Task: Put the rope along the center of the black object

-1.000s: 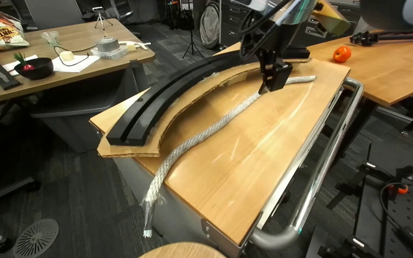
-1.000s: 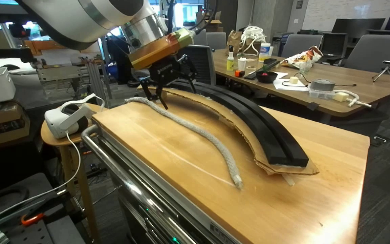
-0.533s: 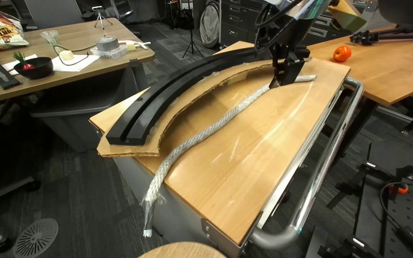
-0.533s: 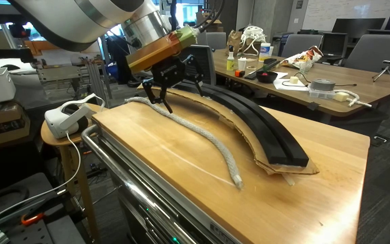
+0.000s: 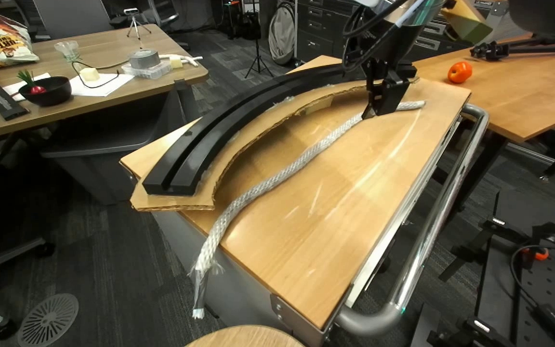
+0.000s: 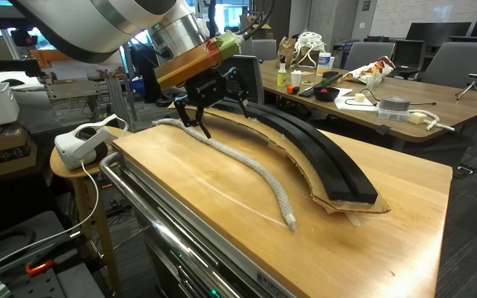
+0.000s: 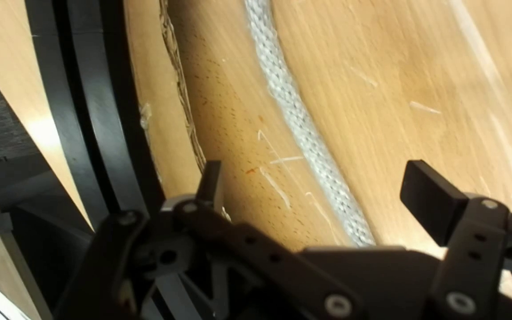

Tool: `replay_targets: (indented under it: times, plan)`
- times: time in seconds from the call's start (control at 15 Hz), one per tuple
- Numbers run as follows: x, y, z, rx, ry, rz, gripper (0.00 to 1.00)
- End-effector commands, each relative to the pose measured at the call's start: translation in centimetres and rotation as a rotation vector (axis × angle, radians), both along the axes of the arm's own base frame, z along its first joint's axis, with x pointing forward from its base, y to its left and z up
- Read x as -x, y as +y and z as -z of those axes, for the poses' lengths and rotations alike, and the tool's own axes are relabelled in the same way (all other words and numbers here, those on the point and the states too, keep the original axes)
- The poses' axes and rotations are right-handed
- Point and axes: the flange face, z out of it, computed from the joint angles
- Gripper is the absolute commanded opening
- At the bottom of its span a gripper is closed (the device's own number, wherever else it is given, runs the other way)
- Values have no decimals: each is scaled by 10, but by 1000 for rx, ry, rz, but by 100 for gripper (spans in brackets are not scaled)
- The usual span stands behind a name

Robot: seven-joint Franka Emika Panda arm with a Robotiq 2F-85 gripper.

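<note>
The rope (image 5: 277, 178) is a pale grey-white braided cord lying in a loose curve on the wooden table top. One end hangs past the table edge in an exterior view. The rope also shows in an exterior view (image 6: 246, 161) and the wrist view (image 7: 296, 111). The black object (image 5: 219, 130) is a curved track with a central groove, beside the rope on a cardboard base; it also shows in an exterior view (image 6: 325, 153) and the wrist view (image 7: 87, 102). My gripper (image 6: 227, 126) is open and empty above the table, the rope running between its fingers in the wrist view (image 7: 320, 184).
The cardboard base (image 6: 300, 165) has a ragged inner edge between rope and track. A metal handle rail (image 5: 431, 250) runs along the table's side. A stool (image 6: 60, 161) with a white headset (image 6: 79, 145) stands by the table end. Another table (image 5: 99, 62) holds several items.
Over the first half second my gripper moved to the right in both exterior views. Since half a second ago it looks still. The rope and black object have not moved.
</note>
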Motion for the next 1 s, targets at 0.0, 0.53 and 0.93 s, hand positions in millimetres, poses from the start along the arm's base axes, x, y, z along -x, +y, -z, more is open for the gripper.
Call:
replay_targets:
  times: [0.0,0.53,0.93]
  plan:
    - [0,0,0,0,1,0,100]
    - [20,-20,46,-80,116,-114,100]
    - [19,-16,44,-79,112,-121,100]
